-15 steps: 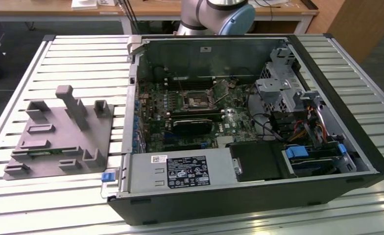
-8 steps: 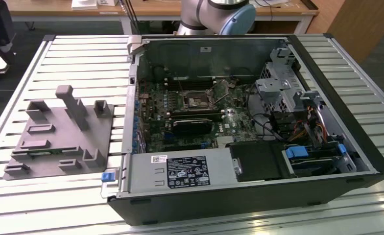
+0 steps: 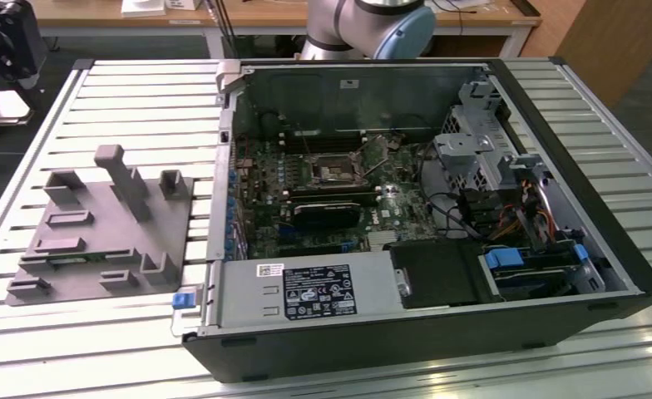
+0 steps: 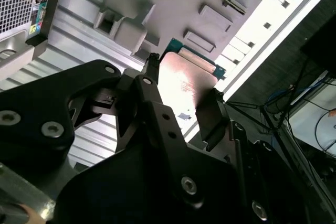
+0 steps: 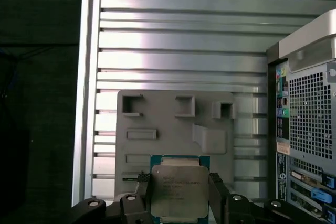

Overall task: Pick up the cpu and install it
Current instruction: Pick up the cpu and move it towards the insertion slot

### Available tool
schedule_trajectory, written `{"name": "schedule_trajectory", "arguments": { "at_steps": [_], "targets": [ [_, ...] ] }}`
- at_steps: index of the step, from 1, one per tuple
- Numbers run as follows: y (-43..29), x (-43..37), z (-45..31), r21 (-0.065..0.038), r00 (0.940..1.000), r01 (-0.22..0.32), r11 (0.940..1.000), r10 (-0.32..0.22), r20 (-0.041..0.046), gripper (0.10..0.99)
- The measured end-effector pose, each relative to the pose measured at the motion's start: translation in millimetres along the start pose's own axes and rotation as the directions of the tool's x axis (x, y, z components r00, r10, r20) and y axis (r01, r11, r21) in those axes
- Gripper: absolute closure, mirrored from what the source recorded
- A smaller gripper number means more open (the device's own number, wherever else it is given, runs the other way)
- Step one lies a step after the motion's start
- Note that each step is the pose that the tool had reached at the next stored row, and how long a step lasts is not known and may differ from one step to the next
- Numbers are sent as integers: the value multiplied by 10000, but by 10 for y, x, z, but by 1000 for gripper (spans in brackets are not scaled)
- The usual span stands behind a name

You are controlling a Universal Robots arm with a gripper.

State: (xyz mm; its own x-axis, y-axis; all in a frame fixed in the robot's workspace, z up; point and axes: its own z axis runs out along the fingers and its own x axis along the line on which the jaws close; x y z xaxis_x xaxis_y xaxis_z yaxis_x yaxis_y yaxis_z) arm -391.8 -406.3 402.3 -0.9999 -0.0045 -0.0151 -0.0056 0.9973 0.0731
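My gripper (image 5: 179, 199) is shut on the cpu (image 5: 178, 188), a flat square chip with a silvery top and a thin green rim. One dark finger presses on each of two opposite edges. In the second wrist view the cpu (image 4: 188, 77) sits between the fingertips of the gripper (image 4: 181, 97). It hangs well above the grey plastic tray (image 5: 173, 124), which lies on the slatted table. In the exterior view the dark metal-framed socket (image 3: 335, 170) is on the motherboard inside the open computer case (image 3: 437, 332), and the tray (image 3: 93, 241) lies to the exterior view's left of the case.
The tray has raised blocks and posts (image 3: 126, 179). The perforated back panel of the case (image 5: 310, 129) stands close beside the tray. The arm's base (image 3: 371, 25) rises behind the case. Cables and drive cages (image 3: 492, 166) fill the case at the exterior view's right.
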Motion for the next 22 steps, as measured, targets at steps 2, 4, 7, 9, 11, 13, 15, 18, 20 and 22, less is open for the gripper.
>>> {"name": "schedule_trajectory", "arguments": {
  "at_steps": [2,4,7,9,11,13,15,18,20,22],
  "targets": [
    [-1,-39,2,0,10000,1,10000,-1,0,553],
    [-1,-77,3,1,10000,1,10000,-1,0,553],
    [-1,-142,6,0,10000,0,10000,0,0,553],
    [-1,-187,8,0,10000,1,10000,-1,0,553],
    [-1,-232,9,0,10000,1,10000,-1,0,553],
    [-1,-288,11,1,10000,0,10000,0,-1,553],
    [1,-356,14,0,10000,0,10000,0,0,553],
    [8,-652,30,0,10000,1,10000,-1,0,553],
    [8,-718,33,0,10000,1,10000,-1,0,553],
    [8,-781,36,1,10000,1,10000,-1,-1,553]
  ]
}}
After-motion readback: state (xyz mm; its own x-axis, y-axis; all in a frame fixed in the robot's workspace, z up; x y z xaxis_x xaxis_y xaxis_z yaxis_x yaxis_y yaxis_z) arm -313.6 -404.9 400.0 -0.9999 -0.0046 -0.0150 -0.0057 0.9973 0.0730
